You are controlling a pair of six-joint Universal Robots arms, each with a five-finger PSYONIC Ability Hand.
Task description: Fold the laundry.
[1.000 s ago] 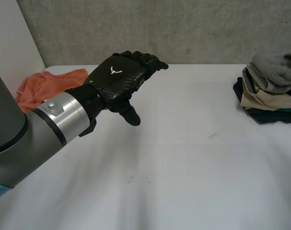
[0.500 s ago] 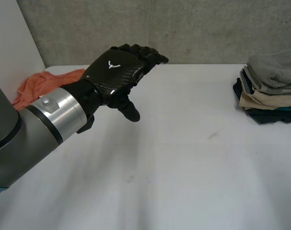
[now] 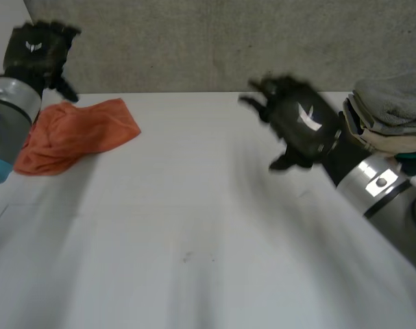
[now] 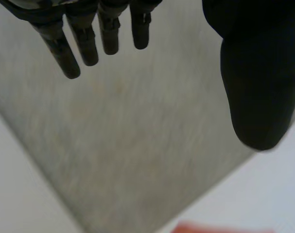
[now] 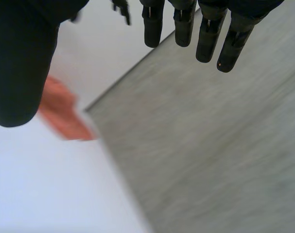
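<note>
An orange cloth [image 3: 74, 133] lies crumpled at the table's far left; it also appears as an orange cloth [image 5: 64, 114] beyond my right thumb and as an orange sliver [image 4: 220, 228] in the left wrist view. My left hand [image 3: 35, 53] is raised above the table's far left corner, over the cloth's back edge, open and empty, its fingers [image 4: 84, 41] straight. My right hand [image 3: 300, 127] hovers over the right half of the table, open, with fingers [image 5: 205, 36] spread and nothing in it.
A stack of folded garments [image 3: 389, 127], grey on top, then beige and dark ones, stands at the table's right edge just behind my right arm. A grey concrete wall [image 3: 228, 41] runs along the table's back edge. The white table [image 3: 194, 240] spreads out in front.
My left hand has swung from the table's middle to the far left corner and risen. My right hand has come in over the right side. The orange cloth is uncovered.
</note>
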